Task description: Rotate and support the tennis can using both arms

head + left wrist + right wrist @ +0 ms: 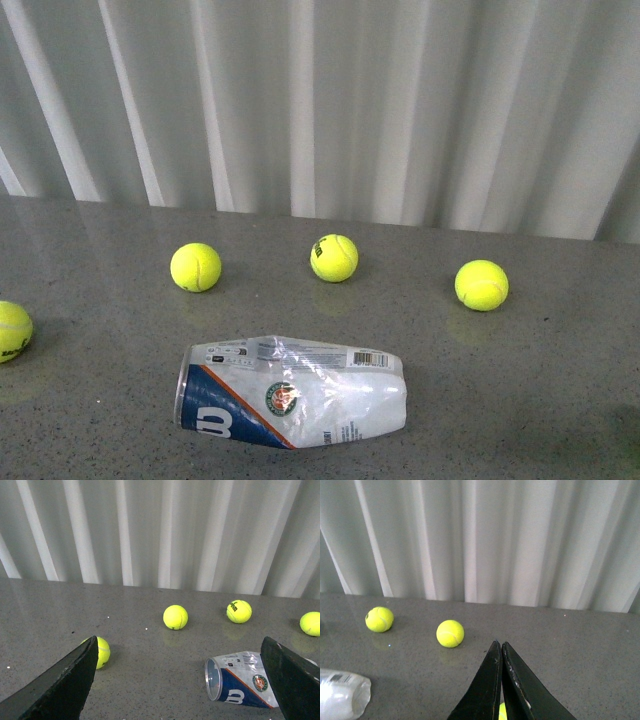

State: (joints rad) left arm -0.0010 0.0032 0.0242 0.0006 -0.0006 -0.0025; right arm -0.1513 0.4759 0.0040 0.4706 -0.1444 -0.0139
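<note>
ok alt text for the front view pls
A dented clear tennis can lies on its side on a grey table. Three tennis balls sit in a row behind it, a fourth at the left edge, white curtain beyond.

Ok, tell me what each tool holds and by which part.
Nothing. The left tool gapes open, gripping nothing; the right tool is shut, fingers pressed together. The tennis can lies free on its side.

I've got a grey speckled tabletop (pixel 560 400) w/ soft glare; behind it, white pleated curtains (pixel 330 100) fill the whole bkgd. Light's even, diffuse.
</note>
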